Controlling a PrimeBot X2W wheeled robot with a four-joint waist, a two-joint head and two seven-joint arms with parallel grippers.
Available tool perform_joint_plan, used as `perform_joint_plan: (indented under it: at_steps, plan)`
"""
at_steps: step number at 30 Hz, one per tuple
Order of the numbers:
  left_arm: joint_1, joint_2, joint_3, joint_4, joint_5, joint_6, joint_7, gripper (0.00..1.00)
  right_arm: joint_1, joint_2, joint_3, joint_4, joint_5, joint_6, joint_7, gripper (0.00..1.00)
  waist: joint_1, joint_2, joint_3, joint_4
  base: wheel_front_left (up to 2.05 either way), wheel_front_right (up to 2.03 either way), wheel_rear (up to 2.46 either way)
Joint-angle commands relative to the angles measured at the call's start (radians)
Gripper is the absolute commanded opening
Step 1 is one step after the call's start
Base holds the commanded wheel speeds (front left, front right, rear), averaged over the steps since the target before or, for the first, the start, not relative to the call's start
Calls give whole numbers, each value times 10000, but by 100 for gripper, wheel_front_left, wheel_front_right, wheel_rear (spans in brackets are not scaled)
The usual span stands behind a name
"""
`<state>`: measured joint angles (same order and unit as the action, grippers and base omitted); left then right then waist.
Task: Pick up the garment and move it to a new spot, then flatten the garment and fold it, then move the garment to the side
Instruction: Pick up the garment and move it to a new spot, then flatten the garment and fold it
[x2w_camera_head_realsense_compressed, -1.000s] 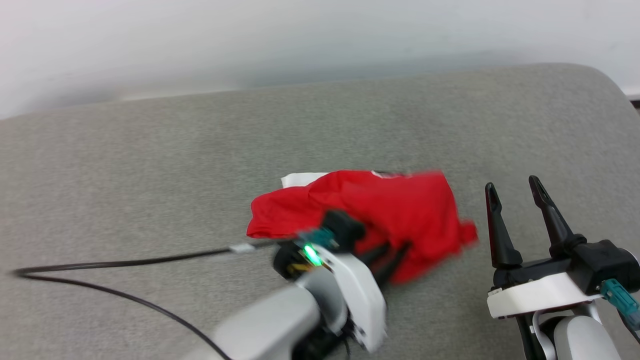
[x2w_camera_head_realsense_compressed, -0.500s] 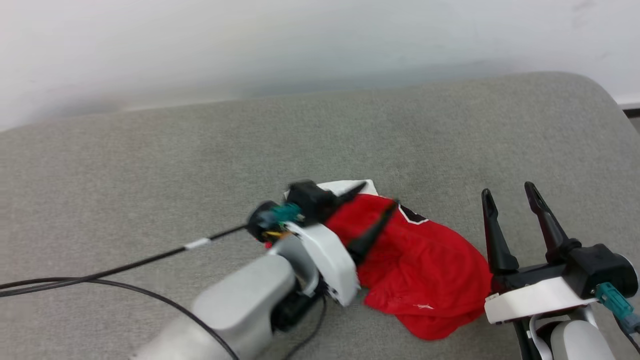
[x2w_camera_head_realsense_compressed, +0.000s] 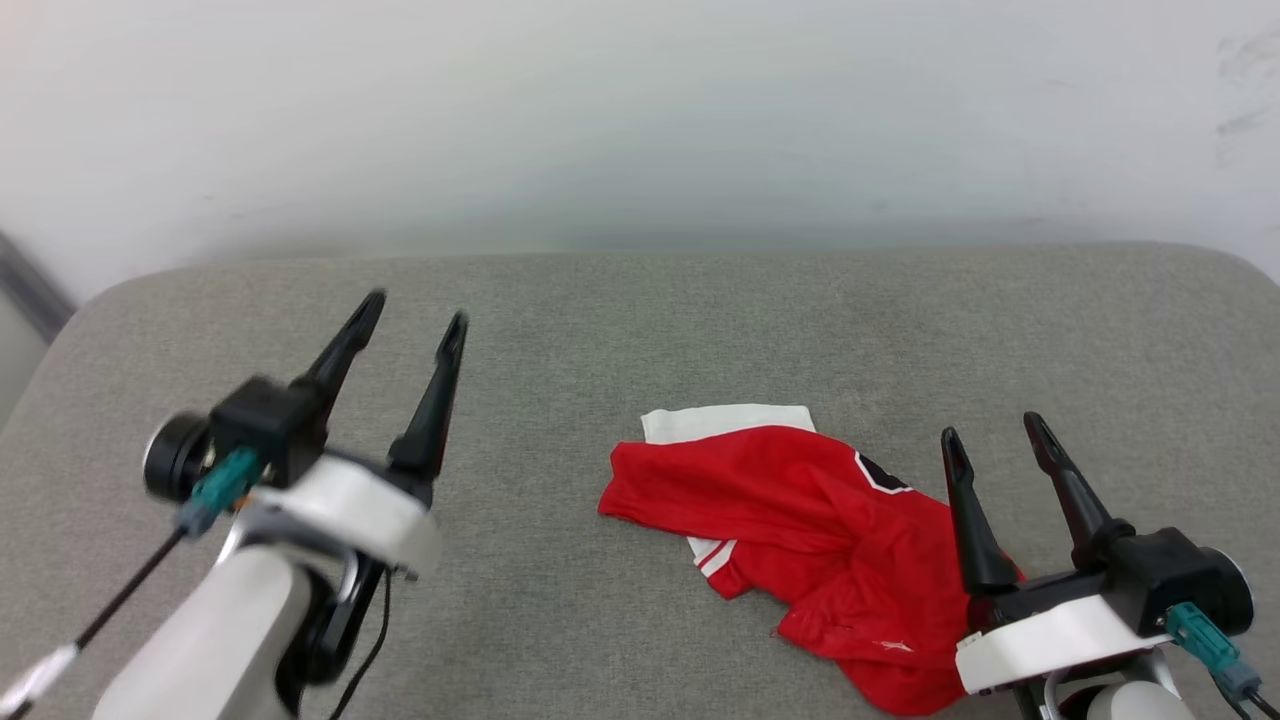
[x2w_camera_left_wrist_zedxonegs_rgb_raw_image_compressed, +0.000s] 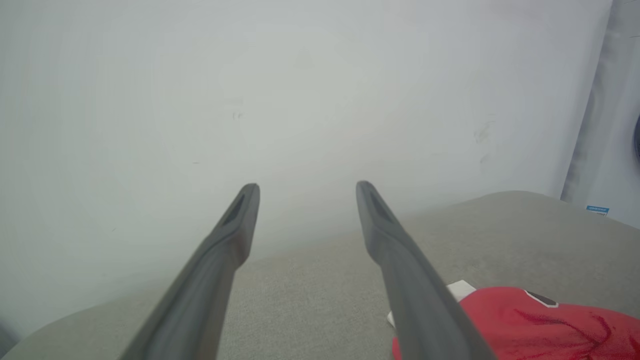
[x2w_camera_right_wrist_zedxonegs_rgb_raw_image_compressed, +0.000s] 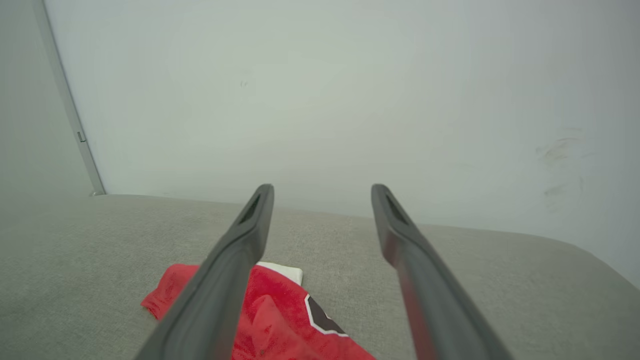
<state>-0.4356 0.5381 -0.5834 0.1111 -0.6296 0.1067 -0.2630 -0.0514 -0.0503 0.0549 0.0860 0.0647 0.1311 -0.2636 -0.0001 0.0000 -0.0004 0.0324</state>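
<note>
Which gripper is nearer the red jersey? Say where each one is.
Right. The right gripper is at the jersey's right edge, open; the left gripper is well off to its left, over bare cushion, open.

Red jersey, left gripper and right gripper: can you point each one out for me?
garment (x2w_camera_head_realsense_compressed: 800, 500), head view, on its crumpled red body.
left gripper (x2w_camera_head_realsense_compressed: 416, 308), head view, midway between the tips of its open jaws.
right gripper (x2w_camera_head_realsense_compressed: 992, 428), head view, midway between the tips of its open jaws.

Bright even light, soft faint shadows, no glare, left arm (x2w_camera_head_realsense_compressed: 300, 520) motion-blurred
</note>
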Motion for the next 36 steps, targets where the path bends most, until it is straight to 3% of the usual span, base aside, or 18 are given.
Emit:
perform_joint_plan:
  at_steps: [1, 5, 8, 15, 21, 25, 30, 36]
  plan:
    - [361, -4, 148, -121, 96, 31, -24, 100, 113, 2, 28, -37, -15, -7, -17, 100, 1, 0, -53, 80, 0, 0, 0]
    - [2242, -218, 1246, -1044, 707, 167, -25, 100, 190, 0, 141, -37, 114, -7, -17, 100, 1, 0, -62, 154, 0, 0, 0]
    - [3430, -792, 1981, -1511, 1144, 92, -25, 100, 278, 0, 198, -46, 141, -7, -17, 100, 1, 0, 9, 199, 0, 0, 0]
    - [4842, -2173, 3064, -1793, 2228, -505, -26, 100, 332, 0, 250, 9, 90, -7, -17, 100, 1, 0, 120, 309, 0, 0, 0]
    - [4751, -2570, 3508, -1585, 3039, -1235, -26, 100, 16, -53, 523, -11, -417, -5, 383, 100, 1, 0, 185, 493, 0, 0, 0]
    - [4599, -2923, 3724, -1578, 3321, -1509, -26, 100, -506, -727, 1373, -202, 79, -7, 2282, 100, 1, 0, 375, 706, 0, 0, 0]
    - [4469, -3371, 3877, -1172, 3440, -1668, -27, 100, -1604, -2012, 2815, -623, 1399, -7, 6085, 100, 1, 0, 684, 1073, 0, 0, 0]
    - [4261, -3618, 3770, -747, 3611, -1988, -27, 100, -3160, -2753, 3573, -532, 2540, -5, 10070, 100, 1, 0, 1009, 1703, 0, 0, 0]
